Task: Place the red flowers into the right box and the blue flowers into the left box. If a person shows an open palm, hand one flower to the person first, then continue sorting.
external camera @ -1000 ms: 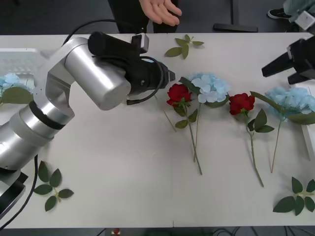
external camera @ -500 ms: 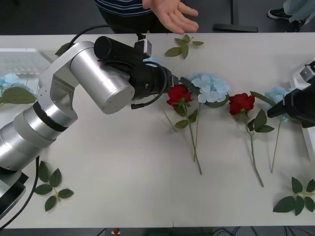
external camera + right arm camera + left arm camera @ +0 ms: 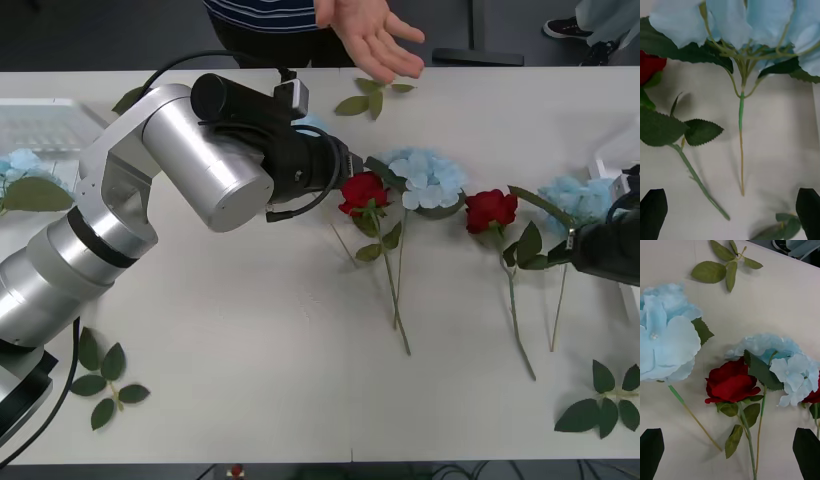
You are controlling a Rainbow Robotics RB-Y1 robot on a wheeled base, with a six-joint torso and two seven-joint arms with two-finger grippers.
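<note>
A person's open palm (image 3: 375,35) reaches in at the frame's top centre while the left gripper (image 3: 730,455), fingers spread and empty, hovers over a red rose (image 3: 363,190) mid-table. The right gripper (image 3: 730,213), likewise spread, overhangs a blue hydrangea (image 3: 590,200) at right. No handover made; sorting mostly remains. No writing legible.

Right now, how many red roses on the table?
2. One dark-red artificial rose lies mid-table just ahead of the left gripper; the other lies further right, beside the right-hand pale-blue hydrangea. More may be hidden behind the left arm.
</note>
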